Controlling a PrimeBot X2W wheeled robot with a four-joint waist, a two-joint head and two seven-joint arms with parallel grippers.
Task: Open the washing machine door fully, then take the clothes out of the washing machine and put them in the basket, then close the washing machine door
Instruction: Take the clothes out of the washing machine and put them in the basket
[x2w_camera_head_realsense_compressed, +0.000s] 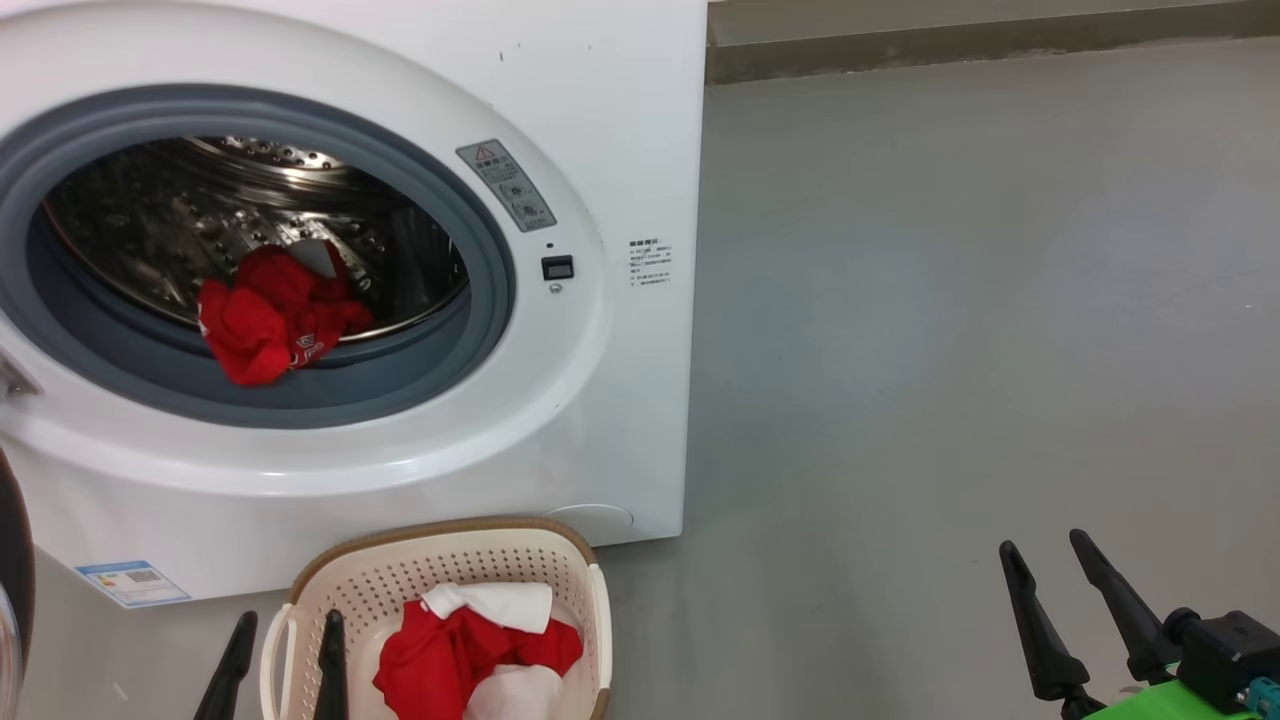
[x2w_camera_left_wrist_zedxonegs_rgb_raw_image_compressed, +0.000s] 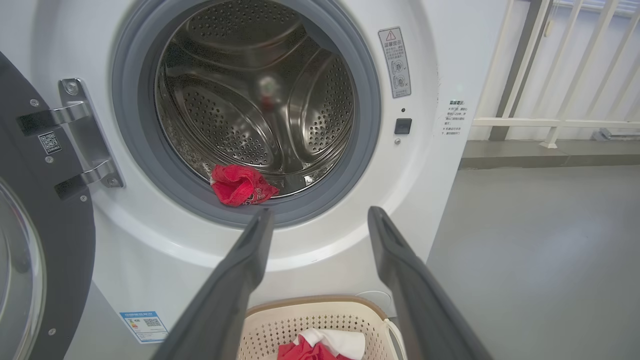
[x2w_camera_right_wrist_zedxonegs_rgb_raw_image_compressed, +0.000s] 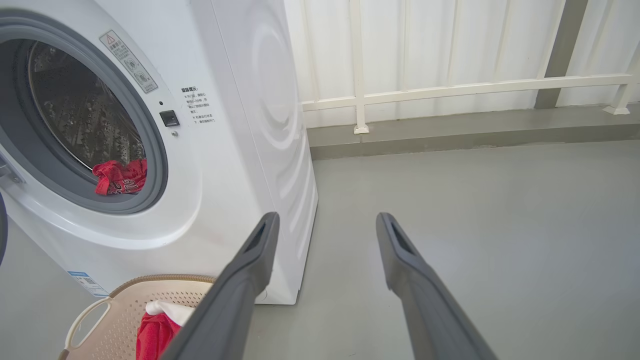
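**Status.** The washing machine door stands swung wide at the left of the washing machine, clear of the opening. One red garment lies at the near lip of the drum, its lower fold draped over the grey seal. Other clothes, red and white, already lie in the basket. The basket sits on the floor just in front of the machine, below the opening. The step in hand is judged to be retrieval of the last garment.

**Tool state.** The left gripper is spread wide and holds nothing. It hangs above the left rim of the basket, pointing toward the lower edge of the opening. The right gripper is likewise spread and empty, well apart to the right over the floor.

**Procedure.**
1. Use the left gripper, since it is the nearer to the garment.
2. Advance up and far over the seal, jaws spread, until they straddle the thickest bunch of fabric.
3. Close on the bunch, not a loose edge, because a thin fold is likely to slip out.
4. Keep the tips off the rubber seal so that it is not pinched with the cloth.
5. Lift before withdrawing so the fabric clears the seal, then release over the basket
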